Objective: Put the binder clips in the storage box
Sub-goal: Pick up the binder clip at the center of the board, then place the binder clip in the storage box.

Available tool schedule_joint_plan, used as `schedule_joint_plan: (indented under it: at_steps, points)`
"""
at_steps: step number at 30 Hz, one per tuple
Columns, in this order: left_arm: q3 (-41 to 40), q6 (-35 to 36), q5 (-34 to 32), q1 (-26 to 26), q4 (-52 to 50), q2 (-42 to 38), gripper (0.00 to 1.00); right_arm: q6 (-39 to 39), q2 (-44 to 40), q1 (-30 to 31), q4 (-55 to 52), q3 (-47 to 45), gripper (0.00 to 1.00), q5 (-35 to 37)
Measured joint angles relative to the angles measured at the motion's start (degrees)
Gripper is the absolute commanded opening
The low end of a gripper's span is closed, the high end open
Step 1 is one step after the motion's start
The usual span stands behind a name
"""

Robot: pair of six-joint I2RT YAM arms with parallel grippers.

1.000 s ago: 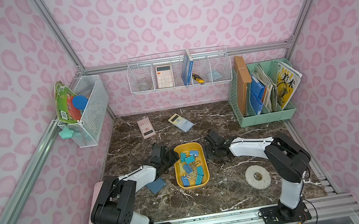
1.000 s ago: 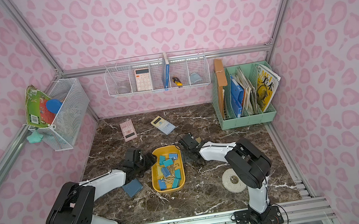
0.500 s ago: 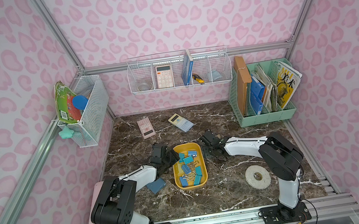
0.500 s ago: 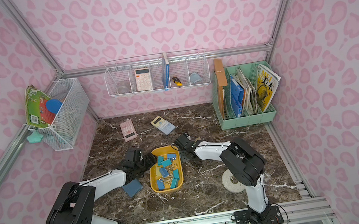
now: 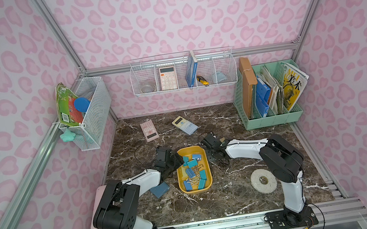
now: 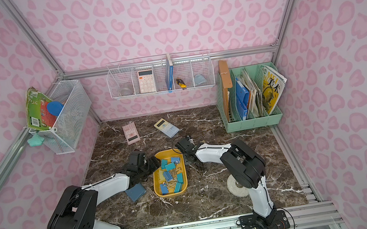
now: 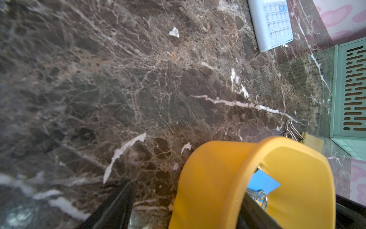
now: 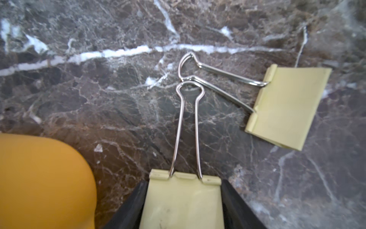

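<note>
The yellow storage box [image 5: 195, 190] [image 6: 171, 194] lies mid-table and holds several blue, teal and pale yellow binder clips [image 5: 191, 165] [image 6: 168, 168]. My left gripper [image 5: 174, 162] [image 7: 186, 190] is open and straddles the box's wall [image 7: 217, 178], one finger outside and one inside by a blue clip [image 7: 263, 182]. Just past the box's far right corner [image 8: 43, 178], my right gripper [image 5: 213, 148] [image 8: 183, 184] is shut on a pale yellow binder clip [image 8: 182, 202] lying on the marble. A second pale yellow clip [image 8: 287, 107] lies loose just beyond it.
A pink calculator [image 5: 148, 131] and a blue-yellow calculator [image 5: 184, 125] lie further back. A mint file organizer [image 5: 273, 117] stands back right. A tape roll [image 5: 263, 180] lies front right, and a blue-grey pad [image 5: 160, 189] under the left arm. Wire baskets [image 5: 182, 71] hang on the walls.
My right gripper has moved left toward the box's far corner, and its jaws have narrowed onto the pale yellow clip. The left arm has stayed put, and the box has shifted slightly left.
</note>
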Motion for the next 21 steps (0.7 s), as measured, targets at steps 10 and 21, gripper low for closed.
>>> schedule_joint_plan:
  at_steps: [10,21]
  points:
    - [0.0,0.1,-0.1,-0.2,0.1,0.2,0.78,-0.6,-1.7,0.0,-1.0,-0.3,0.44,1.7]
    - [0.0,0.2,-0.6,-0.7,1.8,0.9,0.78,-2.1,-11.3,5.4,-4.0,-0.6,0.45,3.8]
